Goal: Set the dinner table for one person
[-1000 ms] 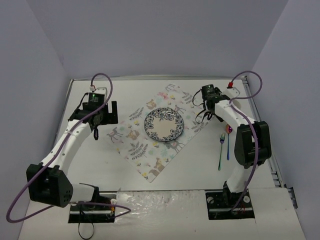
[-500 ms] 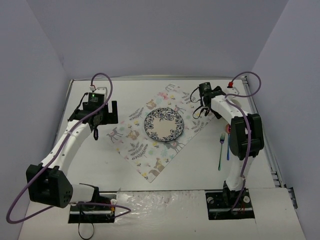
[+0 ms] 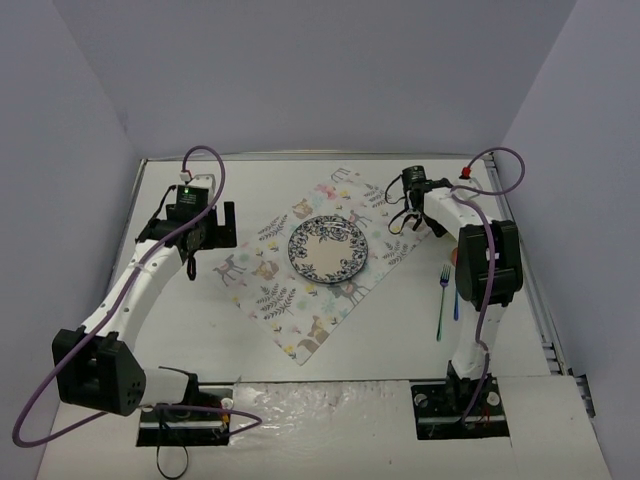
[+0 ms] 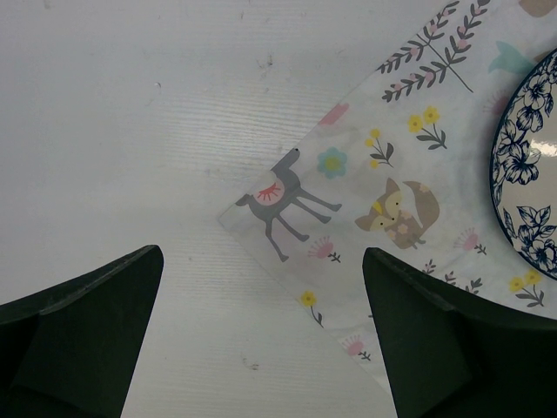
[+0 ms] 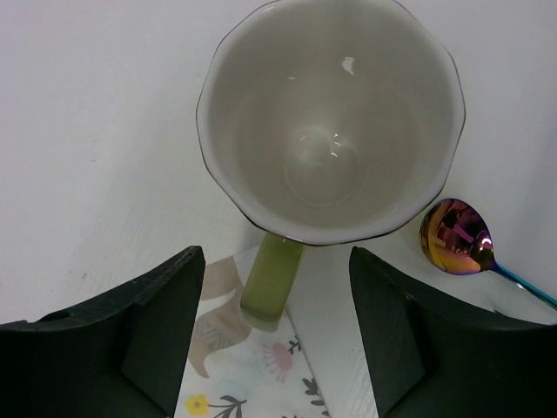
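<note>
A white mug [image 5: 331,122] with a green handle [image 5: 271,279] stands upright on the dinner table [image 3: 250,340], at the far right corner of the animal-print placemat [image 3: 320,270]. My right gripper [image 5: 277,340] hovers over it, open. Its fingers flank the handle without touching it. In the top view the right gripper [image 3: 408,205] hides the mug. A blue floral plate [image 3: 328,247] lies on the placemat. My left gripper [image 4: 261,340] is open and empty above the placemat's left corner, also seen from above as the left gripper [image 3: 208,238].
An iridescent spoon [image 5: 457,237] lies just right of the mug. A green-handled fork [image 3: 441,300] and a blue-handled utensil [image 3: 456,295] lie side by side on the table, right of the placemat. White walls enclose the table on three sides.
The right arm has folded back toward the far side, and its gripper has come lower by the placemat's far right corner. The left arm has not moved.
</note>
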### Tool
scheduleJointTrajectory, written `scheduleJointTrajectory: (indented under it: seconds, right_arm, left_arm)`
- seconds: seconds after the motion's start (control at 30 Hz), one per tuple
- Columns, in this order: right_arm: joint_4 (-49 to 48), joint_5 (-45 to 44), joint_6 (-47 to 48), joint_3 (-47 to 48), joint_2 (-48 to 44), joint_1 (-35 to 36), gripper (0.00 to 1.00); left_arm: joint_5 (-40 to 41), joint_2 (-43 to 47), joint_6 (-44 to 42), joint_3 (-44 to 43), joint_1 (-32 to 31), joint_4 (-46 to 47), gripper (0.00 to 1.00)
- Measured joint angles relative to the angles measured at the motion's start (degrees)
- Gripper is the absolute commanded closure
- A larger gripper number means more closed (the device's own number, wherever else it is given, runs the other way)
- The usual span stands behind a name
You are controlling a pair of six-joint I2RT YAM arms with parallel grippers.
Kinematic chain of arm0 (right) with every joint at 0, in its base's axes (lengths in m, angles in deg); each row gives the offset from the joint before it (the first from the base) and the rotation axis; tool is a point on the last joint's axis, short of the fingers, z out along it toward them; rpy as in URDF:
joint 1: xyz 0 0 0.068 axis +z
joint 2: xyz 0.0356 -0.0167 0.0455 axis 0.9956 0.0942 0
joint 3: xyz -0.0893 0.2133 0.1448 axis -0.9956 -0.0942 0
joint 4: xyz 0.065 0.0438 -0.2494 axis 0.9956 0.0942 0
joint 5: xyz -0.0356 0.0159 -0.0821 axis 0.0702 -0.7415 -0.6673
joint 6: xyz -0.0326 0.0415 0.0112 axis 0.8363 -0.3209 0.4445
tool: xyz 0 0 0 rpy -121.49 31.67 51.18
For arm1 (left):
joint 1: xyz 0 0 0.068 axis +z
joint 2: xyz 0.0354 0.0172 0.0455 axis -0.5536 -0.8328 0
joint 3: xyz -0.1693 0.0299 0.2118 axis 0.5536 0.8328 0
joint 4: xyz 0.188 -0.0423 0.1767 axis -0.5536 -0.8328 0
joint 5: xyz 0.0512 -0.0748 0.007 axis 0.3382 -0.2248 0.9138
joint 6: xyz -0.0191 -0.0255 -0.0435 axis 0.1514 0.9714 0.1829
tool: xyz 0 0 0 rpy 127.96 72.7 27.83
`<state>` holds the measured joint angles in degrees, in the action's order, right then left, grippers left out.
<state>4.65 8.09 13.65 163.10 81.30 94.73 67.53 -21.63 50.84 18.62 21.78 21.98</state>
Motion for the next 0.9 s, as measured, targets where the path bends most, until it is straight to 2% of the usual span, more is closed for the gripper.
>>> scheduleJointTrajectory:
  seconds: [0.13, 0.2, 0.27, 0.53, 0.7, 0.9]
  right_arm:
    - [0.3, -0.1, 0.0, 0.5, 0.5, -0.6, 0.55]
    - [0.5, -0.1, 0.1, 0.5, 0.6, -0.7, 0.64]
    - [0.5, -0.1, 0.3, 0.5, 0.6, -0.7, 0.68]
    - [0.7, -0.8, 2.1, 0.3, 0.6, -0.7, 0.98]
    - [-0.6, -0.9, 5.9, -0.9, 0.0, -0.7, 1.0]
    - [-8.6, 0.5, 17.5, -9.1, -5.1, -0.7, 1.0]
  left_arm:
    - [0.0, 0.0, 0.0, 0.0, 0.0, 0.0, 0.03]
    - [0.0, 0.0, 0.0, 0.0, 0.0, 0.0, 0.03]
    - [0.0, 0.0, 0.0, 0.0, 0.0, 0.0, 0.03]
    - [-0.2, 0.0, 0.0, 0.0, 0.0, 0.0, 0.03]
    - [-0.4, 0.0, 0.0, 0.0, 0.0, 0.0, 0.03]
    - [-0.5, 0.0, 0.0, 0.0, 0.0, 0.0, 0.03]
